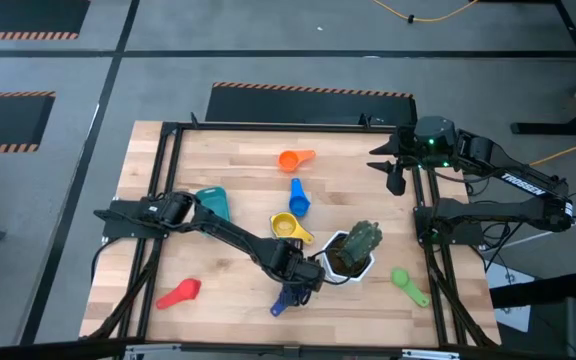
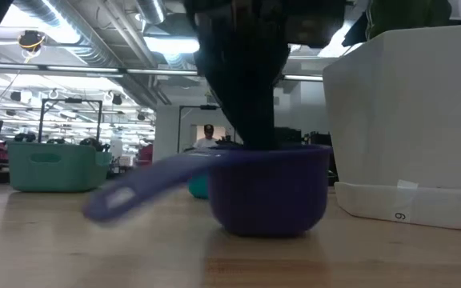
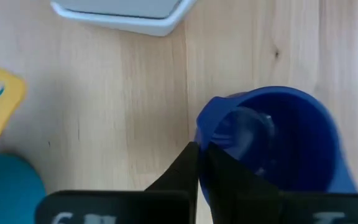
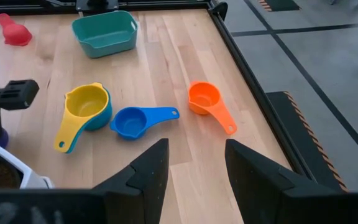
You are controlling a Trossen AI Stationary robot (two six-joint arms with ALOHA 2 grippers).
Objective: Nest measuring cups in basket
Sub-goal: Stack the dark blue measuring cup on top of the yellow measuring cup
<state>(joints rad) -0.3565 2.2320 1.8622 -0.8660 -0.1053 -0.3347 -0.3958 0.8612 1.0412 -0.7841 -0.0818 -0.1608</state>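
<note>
My left gripper (image 1: 303,277) is near the table's near edge, next to the white pot, shut on a dark blue measuring cup (image 1: 288,298). In the low view this cup (image 2: 270,192) has its handle pointing left. The teal basket (image 1: 212,203) stands on the table's left half. An orange cup (image 1: 295,158), a blue cup (image 1: 298,197), a yellow cup nested in a teal one (image 1: 290,228), a green cup (image 1: 408,283) and a red cup (image 1: 180,293) lie scattered around. My right gripper (image 1: 396,178) hovers open at the far right. My left gripper (image 3: 201,177) pinches the dark blue cup's side wall at the rim (image 3: 205,132), one finger (image 3: 235,186) inside the bowl and the other outside. It comes from above, pointing down (image 2: 242,112). The cup stays upright, its base at the table top.
A white pot with a green plant (image 1: 353,255) stands right beside the held cup, and its wall (image 2: 406,120) fills the low view's right side. A black frame (image 1: 423,230) borders the table. Bare wood lies between the basket and the red cup.
</note>
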